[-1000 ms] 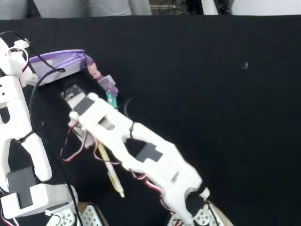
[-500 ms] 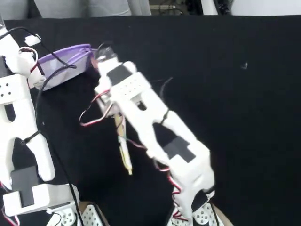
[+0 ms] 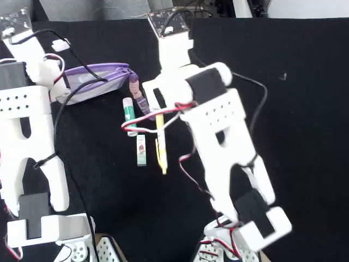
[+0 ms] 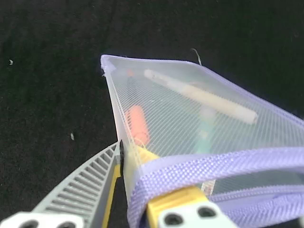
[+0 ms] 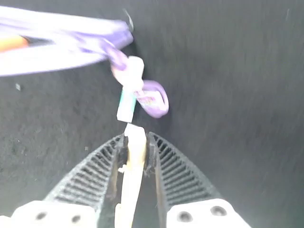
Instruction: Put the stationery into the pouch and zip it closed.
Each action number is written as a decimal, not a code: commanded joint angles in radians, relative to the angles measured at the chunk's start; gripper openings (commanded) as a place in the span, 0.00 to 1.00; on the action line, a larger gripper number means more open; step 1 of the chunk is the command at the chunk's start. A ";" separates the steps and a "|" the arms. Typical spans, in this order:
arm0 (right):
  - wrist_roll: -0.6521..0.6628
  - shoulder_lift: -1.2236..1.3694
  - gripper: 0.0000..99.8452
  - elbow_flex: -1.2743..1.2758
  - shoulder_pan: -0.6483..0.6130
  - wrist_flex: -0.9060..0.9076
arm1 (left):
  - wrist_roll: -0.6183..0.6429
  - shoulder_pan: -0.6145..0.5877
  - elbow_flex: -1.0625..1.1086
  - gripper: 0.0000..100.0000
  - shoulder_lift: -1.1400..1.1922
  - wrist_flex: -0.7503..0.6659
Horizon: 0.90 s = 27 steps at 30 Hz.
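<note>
While your left tool [image 4: 129, 183] is clamped on the purple edge of the pouch [image 4: 190, 123], which holds a white pen [image 4: 199, 97] and an orange marker [image 4: 137, 124], your right tool [image 5: 135, 141] grips a yellow pen [image 5: 133, 164] near the pouch's strap [image 5: 154, 99]. One green-and-white stick [image 3: 130, 115] lies on the bench [image 3: 305, 109] just beside this strap.

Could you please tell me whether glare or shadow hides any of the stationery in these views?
High view: no glare; the yellow pen and green-and-white stick stand out on the black cloth. Left wrist view: light passes through the pouch, showing an orange marker and a cream pen inside. Right wrist view: the right gripper holds the yellow pen unshadowed.
</note>
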 commanded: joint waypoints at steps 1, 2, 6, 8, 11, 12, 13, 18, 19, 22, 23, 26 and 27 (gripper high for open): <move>0.127 -0.139 0.01 -0.005 -0.008 -0.106 | 0.002 0.056 -0.061 0.03 -0.029 0.028; 0.141 -0.163 0.01 0.005 -0.017 -0.129 | 0.002 0.068 -0.061 0.03 -0.029 0.029; 0.153 -0.272 0.01 0.047 -0.055 -0.203 | 0.002 0.081 -0.061 0.03 -0.029 0.029; 0.155 -0.323 0.01 0.062 -0.080 -0.235 | 0.002 0.077 -0.053 0.03 -0.029 0.029; 0.153 -0.383 0.01 0.070 -0.123 -0.292 | 0.002 0.081 -0.027 0.03 -0.031 0.026; 0.153 -0.400 0.01 0.068 -0.135 -0.307 | 0.002 0.081 -0.022 0.03 -0.031 0.025; 0.155 -0.414 0.01 0.068 -0.144 -0.324 | 0.002 0.081 -0.016 0.03 -0.031 0.021; 0.157 -0.466 0.01 0.068 -0.212 -0.376 | 0.002 0.081 -0.015 0.03 -0.031 0.021; 0.157 -0.472 0.01 0.068 -0.224 -0.384 | 0.002 0.081 -0.015 0.03 -0.031 0.021; 0.157 -0.483 0.01 0.070 -0.238 -0.428 | 0.002 0.081 -0.013 0.03 -0.031 0.021; 0.157 -0.486 0.01 0.070 -0.238 -0.453 | 0.002 0.081 -0.015 0.03 -0.031 0.021; 0.157 -0.487 0.01 0.070 -0.235 -0.529 | 0.002 0.081 -0.021 0.03 -0.031 0.023; 0.157 -0.487 0.01 0.070 -0.235 -0.551 | 0.002 0.082 -0.022 0.03 -0.031 0.023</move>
